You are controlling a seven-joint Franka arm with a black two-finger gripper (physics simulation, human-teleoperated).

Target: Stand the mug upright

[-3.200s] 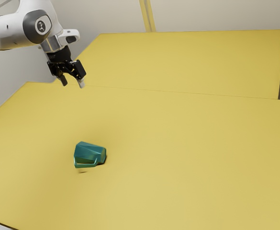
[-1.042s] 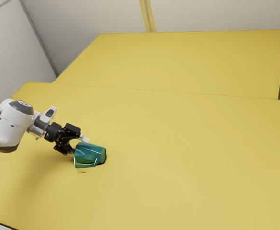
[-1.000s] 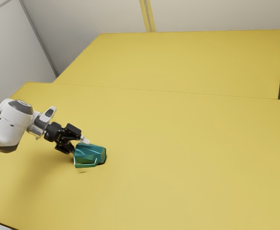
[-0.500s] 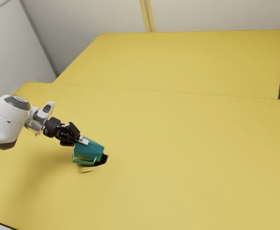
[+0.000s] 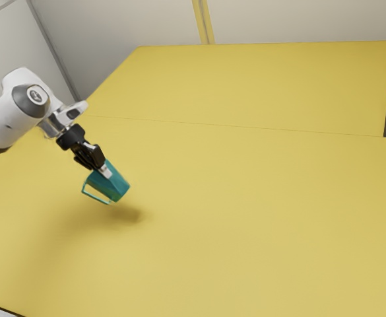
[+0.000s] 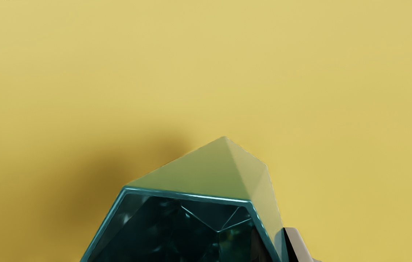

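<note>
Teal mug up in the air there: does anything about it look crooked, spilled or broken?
The mug looks askew: it hangs tilted in the pincer, off the table, its shadow falling below it. Since the task is to set it upright, that is probably just part of the move. I see no spill or crack.

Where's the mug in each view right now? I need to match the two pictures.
Exterior view: the mug is in the left half, tilted in the fingers, raised above the yellow table.
Wrist view: its rim faces the camera, beside a pale fingertip.
Shared landmark: the soft shadow on the table.
</note>
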